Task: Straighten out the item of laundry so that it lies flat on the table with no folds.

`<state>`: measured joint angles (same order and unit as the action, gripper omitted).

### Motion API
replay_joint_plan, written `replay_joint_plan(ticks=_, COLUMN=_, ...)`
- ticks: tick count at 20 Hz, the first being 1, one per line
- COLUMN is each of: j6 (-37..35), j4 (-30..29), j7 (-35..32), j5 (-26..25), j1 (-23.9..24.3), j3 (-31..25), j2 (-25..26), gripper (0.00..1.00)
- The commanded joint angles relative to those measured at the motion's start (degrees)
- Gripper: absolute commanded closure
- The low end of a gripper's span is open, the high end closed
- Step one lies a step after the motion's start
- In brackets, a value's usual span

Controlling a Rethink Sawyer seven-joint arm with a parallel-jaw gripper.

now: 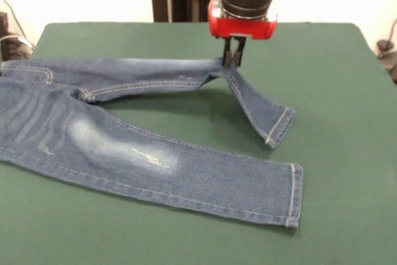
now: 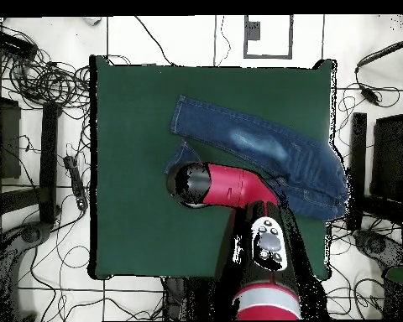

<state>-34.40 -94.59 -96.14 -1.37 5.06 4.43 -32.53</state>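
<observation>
Where the jeans (image 1: 124,147) run off frame left, the waist is cut off; they lie on the green table (image 1: 335,72). Gripper (image 1: 232,60) is pinched on the far leg's bend, cuff folded back. Overhead, the arm (image 2: 238,189) hides that grip.

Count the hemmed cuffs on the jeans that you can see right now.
2. One cuff ends the flat near leg; the other cuff ends the far leg, bent past the closed fingers of the red-and-black gripper pinching the blue denim jeans.
</observation>
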Motion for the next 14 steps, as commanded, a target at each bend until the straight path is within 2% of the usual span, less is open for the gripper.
replay_joint_plan(ticks=1, j6=6.47, j4=-12.46, j7=-18.71, j5=8.83, j1=-1.93, j3=-7.23, j2=2.35, gripper=1.0)
replay_joint_plan(ticks=4, j6=9.46, j4=-15.3, j7=-18.61, j5=11.98, j1=-0.52, j3=-10.48, j2=3.43, gripper=1.0)
replay_joint_plan(ticks=8, j6=9.44, j4=-19.12, j7=-17.31, j5=17.51, j1=2.64, j3=-15.76, j2=3.69, gripper=1.0)
replay_joint_plan(ticks=14, j6=11.72, j4=-22.85, j7=-14.91, j5=22.35, j1=6.16, j3=-21.88, j2=4.73, gripper=1.0)
